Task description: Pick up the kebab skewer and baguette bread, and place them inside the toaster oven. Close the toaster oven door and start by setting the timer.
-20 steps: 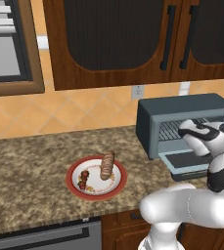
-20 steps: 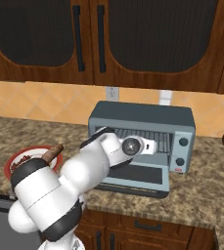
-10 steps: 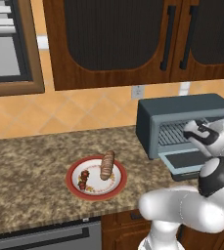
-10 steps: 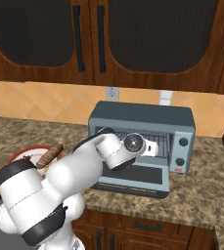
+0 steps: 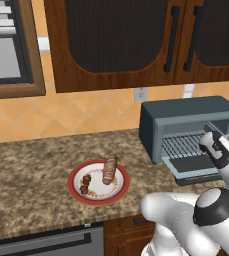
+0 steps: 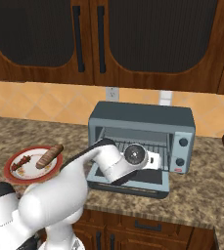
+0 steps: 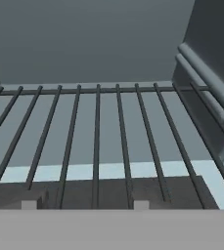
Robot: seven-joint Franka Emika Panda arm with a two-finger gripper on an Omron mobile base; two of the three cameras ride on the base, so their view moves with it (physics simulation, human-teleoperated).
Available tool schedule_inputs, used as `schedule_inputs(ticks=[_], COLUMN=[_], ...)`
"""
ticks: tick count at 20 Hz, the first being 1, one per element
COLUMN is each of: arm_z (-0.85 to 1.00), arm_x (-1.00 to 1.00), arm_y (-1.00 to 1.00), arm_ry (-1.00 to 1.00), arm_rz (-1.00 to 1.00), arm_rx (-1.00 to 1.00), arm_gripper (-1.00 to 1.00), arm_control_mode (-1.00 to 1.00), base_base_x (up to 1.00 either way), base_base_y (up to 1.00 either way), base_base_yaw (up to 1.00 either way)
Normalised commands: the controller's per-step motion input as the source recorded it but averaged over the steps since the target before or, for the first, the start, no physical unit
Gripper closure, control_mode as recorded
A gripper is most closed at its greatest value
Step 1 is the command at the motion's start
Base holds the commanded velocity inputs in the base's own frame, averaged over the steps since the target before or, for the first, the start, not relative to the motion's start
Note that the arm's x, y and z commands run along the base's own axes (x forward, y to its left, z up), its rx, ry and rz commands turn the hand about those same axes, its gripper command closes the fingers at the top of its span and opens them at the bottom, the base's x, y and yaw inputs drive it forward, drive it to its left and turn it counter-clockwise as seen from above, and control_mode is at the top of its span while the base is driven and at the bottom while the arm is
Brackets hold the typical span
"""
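Two-finger gripper (image 7: 84, 204), part open and empty, at blue-grey metal toaster oven's (image 6: 143, 119) wire rack (image 7: 99, 132); next, back to brown scored baguette (image 5: 109, 169) and red-brown kebab skewer (image 5: 86, 183).

Base views flank toaster oven (image 5: 186, 125) (shared); hand view close on rack (image 7: 99, 132).

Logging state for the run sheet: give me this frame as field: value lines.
toaster oven: on counter, door dropped open
wire rack: bare
kebab skewer: on red-rimmed plate
baguette bread: same plate, beside skewer
gripper: at the oven mouth, nothing held; jaw state unclear
task progress: no food loaded yet
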Motion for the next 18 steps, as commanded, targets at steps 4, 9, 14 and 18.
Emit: schedule_inputs(ticks=[4, 9, 14, 18], arm_z=[-0.82, -0.77, 0.29, 0.64], arm_x=[-0.79, -0.78, -0.38, -0.37], arm_y=[0.00, 0.00, 0.00, 0.19], arm_ry=[0.17, 0.18, 0.02, 0.00], arm_rz=[0.00, 0.00, 0.00, 0.00], arm_rx=[0.00, 0.00, 0.02, 0.01], arm_gripper=[-1.00, -1.00, -1.00, -1.00], arm_control_mode=[-1.00, -1.00, -1.00, -1.00], base_base_x=[0.00, 0.00, 0.00, 0.00], base_base_y=[0.00, 0.00, 0.00, 0.00], base_base_yaw=[0.00, 0.00, 0.00, 0.00])
